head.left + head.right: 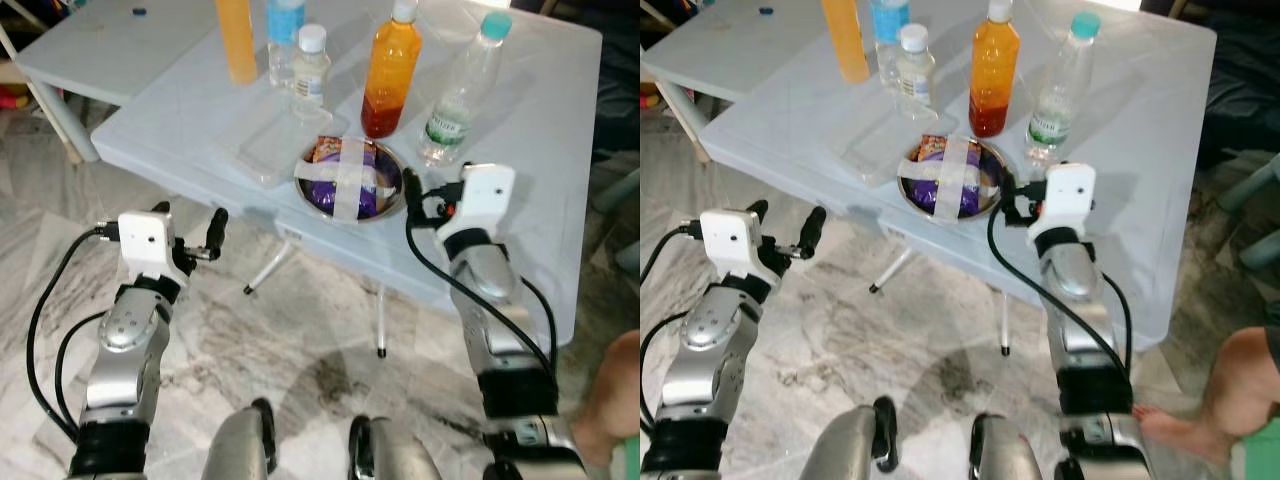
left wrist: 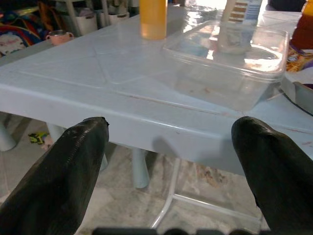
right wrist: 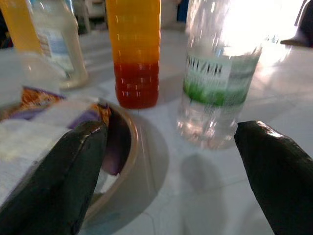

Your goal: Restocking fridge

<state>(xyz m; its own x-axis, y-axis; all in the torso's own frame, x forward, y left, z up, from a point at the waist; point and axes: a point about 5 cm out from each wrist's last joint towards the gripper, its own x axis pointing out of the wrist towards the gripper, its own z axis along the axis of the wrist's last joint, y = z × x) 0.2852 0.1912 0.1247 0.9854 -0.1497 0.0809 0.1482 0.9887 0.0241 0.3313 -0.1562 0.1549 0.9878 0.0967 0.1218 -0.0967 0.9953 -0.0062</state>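
Table (image 1: pixel 540 180) edge — right gripper (image 1: pixel 432 197) beside bowl (image 1: pixel 350 178).

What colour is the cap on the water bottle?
Teal, on the water bottle, clearest in the left eye view.

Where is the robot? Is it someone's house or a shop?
Probably a room in someone's house. There's a pale blue plastic folding table on a marbled stone floor, with drinks bottles like the orange-and-red juice bottle and a taped metal bowl of food.
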